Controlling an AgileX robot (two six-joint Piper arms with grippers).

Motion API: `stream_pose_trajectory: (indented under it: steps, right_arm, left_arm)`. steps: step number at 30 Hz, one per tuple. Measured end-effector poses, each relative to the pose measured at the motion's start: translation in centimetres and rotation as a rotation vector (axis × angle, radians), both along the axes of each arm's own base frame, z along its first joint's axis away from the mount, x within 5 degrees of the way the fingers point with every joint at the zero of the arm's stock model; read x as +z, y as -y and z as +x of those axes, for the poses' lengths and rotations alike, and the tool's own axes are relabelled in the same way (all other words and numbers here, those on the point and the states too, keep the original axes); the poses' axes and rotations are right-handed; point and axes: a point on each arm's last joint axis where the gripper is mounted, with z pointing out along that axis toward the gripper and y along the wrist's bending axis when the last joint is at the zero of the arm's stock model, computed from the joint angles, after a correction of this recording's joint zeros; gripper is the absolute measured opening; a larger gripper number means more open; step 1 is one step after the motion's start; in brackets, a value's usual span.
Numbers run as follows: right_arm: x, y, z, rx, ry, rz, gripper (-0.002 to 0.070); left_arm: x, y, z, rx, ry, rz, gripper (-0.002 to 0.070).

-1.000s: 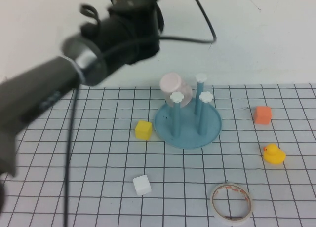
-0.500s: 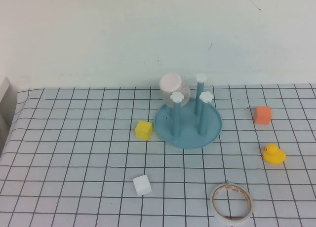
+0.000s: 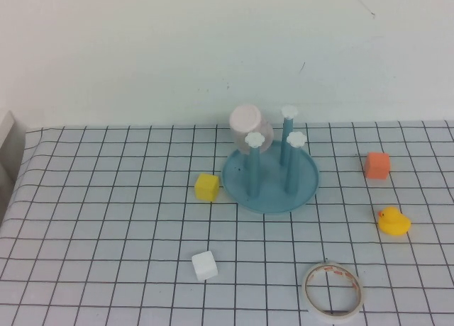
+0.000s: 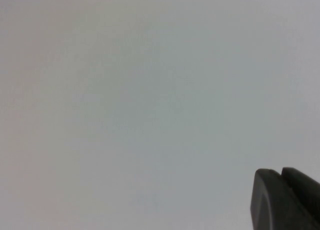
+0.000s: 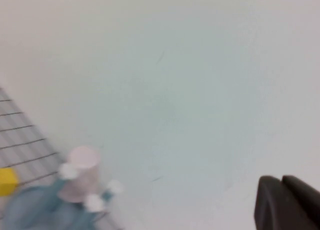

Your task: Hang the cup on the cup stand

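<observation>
The pale pink cup (image 3: 248,127) hangs upside down and tilted on a back post of the teal-blue cup stand (image 3: 270,178), at the table's middle back. From the right wrist the cup (image 5: 80,180) and the stand (image 5: 35,210) show blurred and far off. Neither arm appears in the high view. My left gripper (image 4: 281,176) faces the bare white wall, its fingers pressed together, empty. My right gripper (image 5: 281,182) is likewise shut on nothing, well away from the stand.
A yellow cube (image 3: 206,187) lies left of the stand, a white cube (image 3: 204,266) nearer the front. An orange cube (image 3: 377,165) and a yellow duck (image 3: 392,220) sit at the right. A tape roll (image 3: 331,290) lies at the front edge.
The left arm, a second ago above the table's left back near the cup, has pulled out of the high view. The cup stays on the post.
</observation>
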Motion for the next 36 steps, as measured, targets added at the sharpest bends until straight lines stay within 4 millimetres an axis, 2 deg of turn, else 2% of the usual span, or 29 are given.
stream_pose_trajectory:
  steps: [3, 4, 7, 11, 14, 17, 20, 21, 25, 27, 33, 36]
  right_arm:
    - [1.9, -0.2, 0.6, -0.033, 0.053, -0.101, -0.0001]
    - [2.6, -0.1, 1.1, -0.089, 0.047, -0.192, -0.0001]
    - [2.7, 0.5, 2.0, -0.205, -0.035, -0.341, -0.0001]
    - [1.4, 2.1, 2.4, -0.381, -0.235, -0.521, -0.0001]
    - [0.6, 2.6, 1.7, -0.399, -0.370, -0.501, -0.0001]
    - [0.4, 3.0, 0.3, -0.338, -0.470, -0.386, -0.0001]
    - [0.4, 3.2, -1.6, -0.225, -0.551, -0.256, -0.0001]
    - [0.6, 3.2, -2.8, -0.121, -0.566, -0.173, -0.0001]
    - [-0.7, 2.9, -4.3, 0.032, -0.565, -0.088, -0.0001]
    - [-2.1, 2.7, -4.7, 0.076, -0.579, -0.090, -0.0001]
    - [-6.3, 2.4, -4.9, 0.093, -0.676, -0.127, -0.0001]
    - [-7.1, 2.3, -5.1, 0.097, -0.715, -0.128, -0.0001]
  left_arm:
    - [-2.7, 0.8, -0.2, -0.092, -0.005, 0.076, 0.0000]
    - [-4.4, 1.4, -0.4, -0.153, -0.007, 0.120, 0.0000]
    - [-7.1, 2.1, -0.8, -0.252, -0.011, 0.154, 0.0000]
    - [-11.4, 2.7, -1.0, -0.364, -0.070, 0.099, -0.0001]
    - [-14.7, 3.3, -0.5, -0.416, -0.162, 0.003, -0.0001]
    - [-17.9, 4.0, 0.1, -0.467, -0.264, -0.100, -0.0001]
    - [-20.4, 4.7, 0.2, -0.519, -0.336, -0.127, -0.0001]
    - [-21.7, 5.0, 0.2, -0.545, -0.372, -0.126, -0.0001]
    - [-23.5, 5.2, 0.2, -0.562, -0.422, -0.108, -0.0001]
    - [-24.1, 5.2, 0.2, -0.559, -0.439, -0.102, -0.0001]
    - [-24.7, 5.2, 0.2, -0.556, -0.452, -0.087, -0.0001]
    - [-24.8, 5.2, 0.2, -0.555, -0.455, -0.081, -0.0001]
